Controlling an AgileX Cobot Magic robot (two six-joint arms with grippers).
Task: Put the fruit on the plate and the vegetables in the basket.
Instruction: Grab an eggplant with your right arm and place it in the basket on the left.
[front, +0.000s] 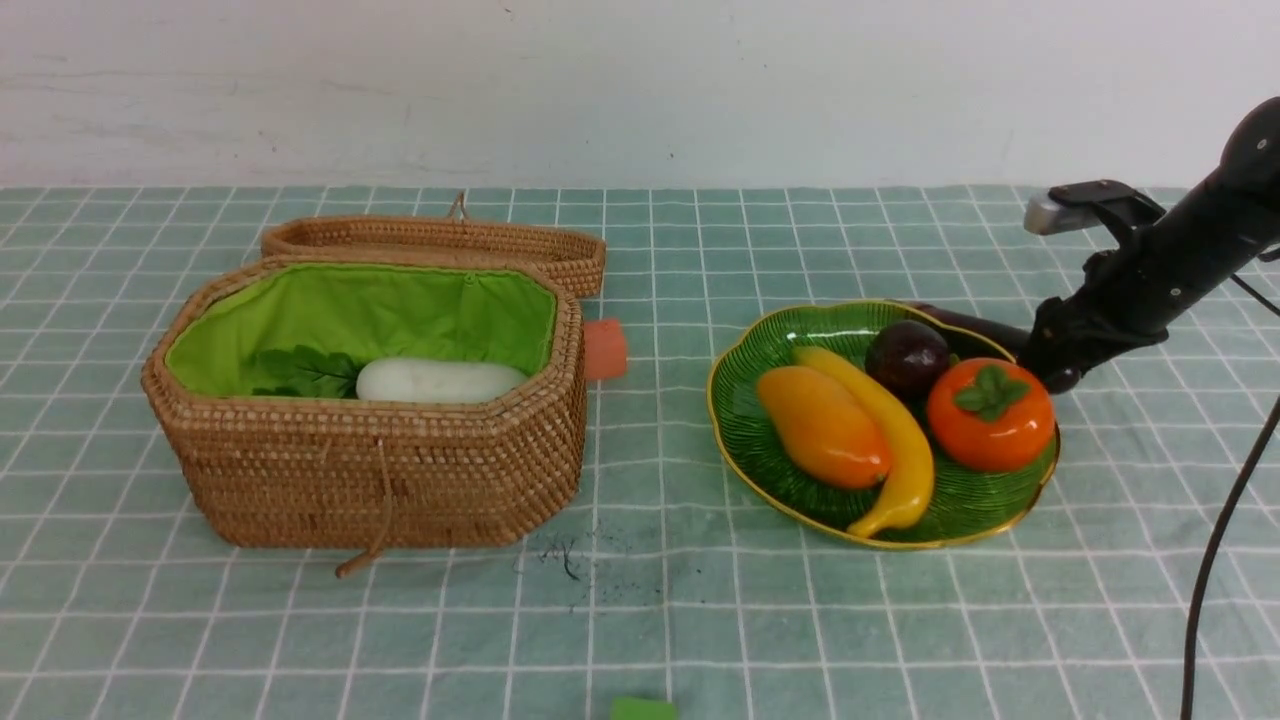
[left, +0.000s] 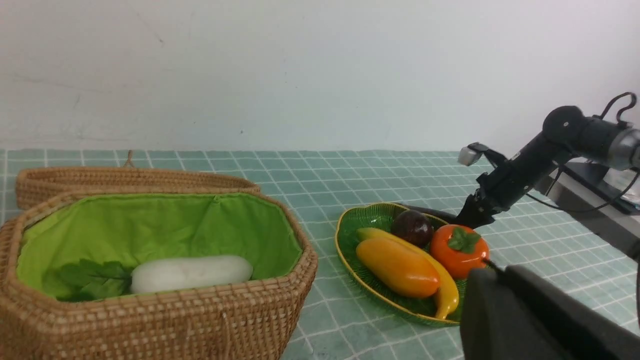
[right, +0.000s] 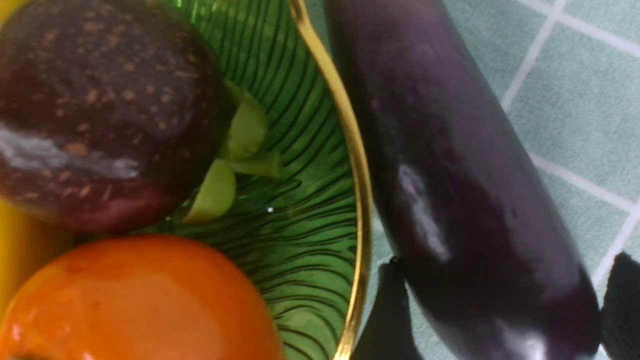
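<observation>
Eggplant (right: 450, 190) lying on the cloth just behind the plate (front: 740, 440), long axis along its far rim. Right gripper (right: 500, 300) closed, fingers gripping one end.

A pale green checked cloth (front: 700, 620) with white grid lines covers the whole tabletop up to the white wall (front: 640, 80) along its far edge. A small green block (front: 643, 709) sits at the near edge, near some dark smudges (front: 565, 560).
</observation>
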